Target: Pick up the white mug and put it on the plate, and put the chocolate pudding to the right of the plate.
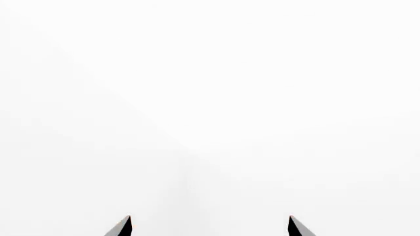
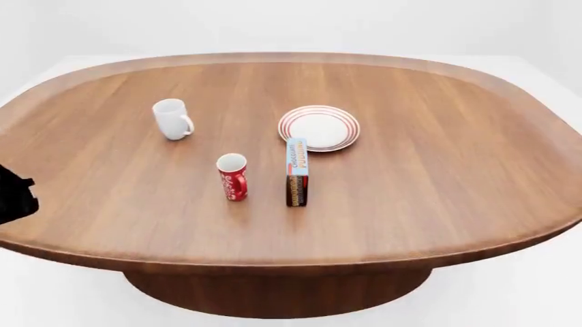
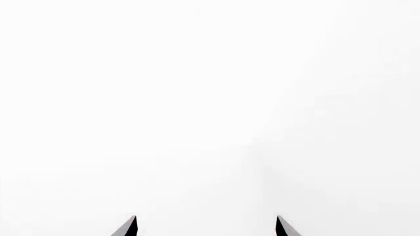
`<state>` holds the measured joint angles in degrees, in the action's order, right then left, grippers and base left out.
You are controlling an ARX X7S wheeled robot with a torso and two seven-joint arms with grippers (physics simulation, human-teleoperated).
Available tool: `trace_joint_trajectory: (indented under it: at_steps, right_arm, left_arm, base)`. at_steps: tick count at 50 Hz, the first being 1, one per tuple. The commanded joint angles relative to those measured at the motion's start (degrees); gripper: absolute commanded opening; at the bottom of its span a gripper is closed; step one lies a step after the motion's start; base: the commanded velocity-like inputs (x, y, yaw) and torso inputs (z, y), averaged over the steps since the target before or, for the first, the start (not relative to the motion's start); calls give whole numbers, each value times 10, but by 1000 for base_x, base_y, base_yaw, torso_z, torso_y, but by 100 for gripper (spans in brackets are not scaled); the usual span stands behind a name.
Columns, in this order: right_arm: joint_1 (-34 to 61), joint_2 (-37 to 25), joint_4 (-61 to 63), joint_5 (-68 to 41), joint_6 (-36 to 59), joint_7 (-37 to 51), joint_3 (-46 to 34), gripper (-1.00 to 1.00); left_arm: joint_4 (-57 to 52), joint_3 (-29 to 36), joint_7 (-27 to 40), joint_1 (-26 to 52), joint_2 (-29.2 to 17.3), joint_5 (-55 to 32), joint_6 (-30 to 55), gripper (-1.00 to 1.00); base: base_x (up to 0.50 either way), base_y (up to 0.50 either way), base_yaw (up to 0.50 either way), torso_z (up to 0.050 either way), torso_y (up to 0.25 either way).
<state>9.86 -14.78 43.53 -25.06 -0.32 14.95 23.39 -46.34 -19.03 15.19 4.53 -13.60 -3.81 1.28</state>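
white mug [image 2: 172,118] waits untouched while the left gripper [image 1: 210,227] and right gripper [image 3: 206,227] hang spread and empty, facing blank white, off the counter [image 2: 437,197]. farther out, the mug stands well left of the plate [image 2: 318,127]; the chocolate pudding [image 2: 298,172] stands just before the plate's near rim, so it needs shifting right.

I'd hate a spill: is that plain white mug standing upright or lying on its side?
Upright. From the head view, the white mug stands on its base on the table, its open rim facing up and handle out to the side.
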Motion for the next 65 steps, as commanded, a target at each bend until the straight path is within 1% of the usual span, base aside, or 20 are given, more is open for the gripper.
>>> trace_joint_trajectory:
  at_steps: [1, 8, 27, 65]
  right_arm:
    - [10, -10, 66, -22, -16, -3, 57, 100]
    - [-2, -13, 65, -18, -13, -19, 30, 100]
    - [-21, -19, 48, -17, -12, -45, -12, 100]
    - [-37, -26, 46, -16, -25, -53, -33, 100]
  left_arm:
    - [-51, -69, 10, 1, 0, 10, -8, 100]
    - [-38, -58, 10, -2, 0, 14, -13, 100]
    - [-37, -44, 13, -2, -3, 13, -5, 100]
    - [-35, -29, 22, -11, -10, 14, -5, 100]
  base:
    - [469, -16, 0, 0, 0]
    - [500, -32, 0, 0, 0]
    - [500, -31, 0, 0, 0]
    - [500, -33, 0, 0, 1]
